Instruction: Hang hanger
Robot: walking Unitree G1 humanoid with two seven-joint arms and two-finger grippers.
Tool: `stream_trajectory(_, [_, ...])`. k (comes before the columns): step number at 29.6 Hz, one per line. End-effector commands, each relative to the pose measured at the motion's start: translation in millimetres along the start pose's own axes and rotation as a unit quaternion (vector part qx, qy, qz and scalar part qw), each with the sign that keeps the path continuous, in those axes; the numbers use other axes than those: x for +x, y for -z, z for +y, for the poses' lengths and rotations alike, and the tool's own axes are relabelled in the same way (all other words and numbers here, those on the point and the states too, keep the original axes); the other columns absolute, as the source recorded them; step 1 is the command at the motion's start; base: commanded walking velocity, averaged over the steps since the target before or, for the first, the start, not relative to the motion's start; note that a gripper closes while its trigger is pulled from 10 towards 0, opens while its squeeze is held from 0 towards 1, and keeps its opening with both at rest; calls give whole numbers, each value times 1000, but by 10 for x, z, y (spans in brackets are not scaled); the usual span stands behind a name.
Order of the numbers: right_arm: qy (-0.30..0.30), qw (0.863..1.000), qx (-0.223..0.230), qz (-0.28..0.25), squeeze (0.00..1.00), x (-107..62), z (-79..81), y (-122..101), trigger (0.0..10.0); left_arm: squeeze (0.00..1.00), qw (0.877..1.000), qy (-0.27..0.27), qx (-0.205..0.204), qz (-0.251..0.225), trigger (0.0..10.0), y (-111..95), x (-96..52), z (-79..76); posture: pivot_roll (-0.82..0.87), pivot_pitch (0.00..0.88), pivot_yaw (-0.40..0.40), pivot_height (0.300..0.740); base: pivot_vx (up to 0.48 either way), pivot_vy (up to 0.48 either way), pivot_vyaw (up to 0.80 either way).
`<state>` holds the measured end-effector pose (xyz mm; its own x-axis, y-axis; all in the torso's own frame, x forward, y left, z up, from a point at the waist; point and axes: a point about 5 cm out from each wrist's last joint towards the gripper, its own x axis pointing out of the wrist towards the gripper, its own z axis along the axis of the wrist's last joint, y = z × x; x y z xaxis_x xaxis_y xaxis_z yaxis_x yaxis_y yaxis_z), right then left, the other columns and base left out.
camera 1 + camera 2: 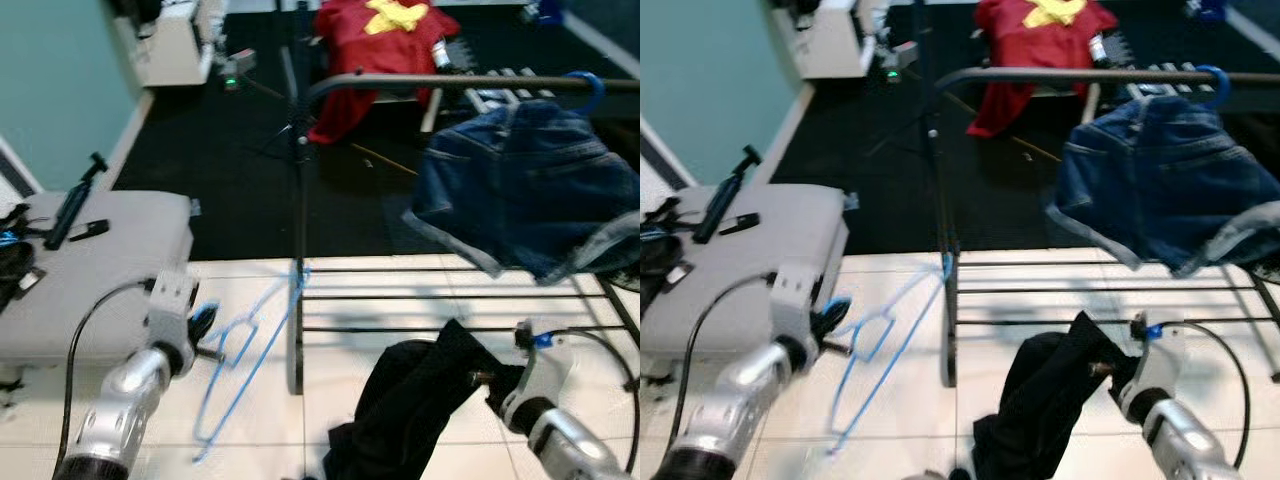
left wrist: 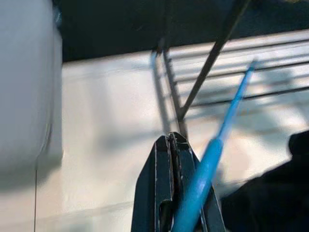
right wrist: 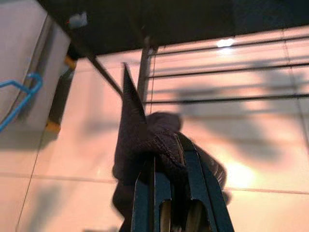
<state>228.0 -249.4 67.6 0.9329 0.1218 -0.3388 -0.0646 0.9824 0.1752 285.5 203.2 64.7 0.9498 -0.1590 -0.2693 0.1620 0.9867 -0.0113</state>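
Hanger [image 1: 240,352], blue, thin and likely light and springy, hangs beside the rack's left post [image 1: 298,250], pinched by left gripper [image 1: 203,333] fingers; right gripper [image 1: 1118,378] fingers clamp black garment [image 1: 410,400].

pale floor tiles [image 1: 400,400] meet dark carpet [image 1: 230,170], teal wall [image 1: 50,80] at left.

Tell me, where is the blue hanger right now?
The blue hanger is on the robot's left side, held by the left gripper above the white tiled floor, just left of the clothes rack's upright post.
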Motion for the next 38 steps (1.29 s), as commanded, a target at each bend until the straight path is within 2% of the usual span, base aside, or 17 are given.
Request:
stream_trajectory(1, [6, 1000, -4, -1, 0, -40, -2, 78, 10000, 0, 1000, -22, -11, 10, 10000, 142, -60, 16, -61, 203, 20, 740, 0, 0, 763])
stream_trajectory(3, [6, 1000, -4, -1, 0, -40, -2, 78, 10000, 0, 1000, -22, -11, 10, 10000, 142, -60, 16, -61, 203, 20, 740, 0, 0, 763])
stream_trajectory(6, [-1, 1000, -2, -11, 0, -50, 2, 126, 10000, 0, 998, -55, -28, 6, 10000, 203, -92, -11, -63, 196, 17, 740, 0, 0, 763])
stream_trajectory(8, [-10, 1000, -10, -16, 0, -22, -3, 118, 10000, 0, 996, -83, -36, 2, 10000, 190, -69, 34, -58, 185, 8, 740, 0, 0, 763])
stream_trajectory(13, [-17, 1000, -23, -8, 0, 10, 6, 162, 10000, 0, 993, -107, -43, 1, 10000, 188, -55, 99, -55, 178, 5, 740, 0, 0, 763])
stream_trajectory(16, [-22, 999, -25, -10, 0, 54, 0, 197, 10000, 0, 990, -133, -48, 5, 10000, 260, -58, 135, -47, 154, -7, 740, 0, 0, 763])
stream_trajectory(23, [-27, 999, -26, -18, 0, 104, -7, 160, 10000, 0, 989, -140, -47, 6, 10000, 299, -52, 124, -43, 133, -16, 740, 0, 0, 763])
stream_trajectory(30, [-11, 999, -31, -26, 0, 196, -134, 117, 10000, 0, 988, -149, -50, 2, 10000, 306, 26, 119, -31, 68, -18, 740, 0, 0, 760])
stream_trajectory(33, [14, 1000, -16, -14, 0, 193, -222, 248, 10000, 0, 985, -162, -56, 6, 10000, 362, 33, 154, -16, 64, -21, 740, 0, 0, 760])
stream_trajectory(38, [30, 1000, -4, -4, 0, 169, -267, 356, 10000, 0, 985, -165, -49, 14, 10000, 435, 7, 177, 3, 58, -24, 740, 0, 0, 763])
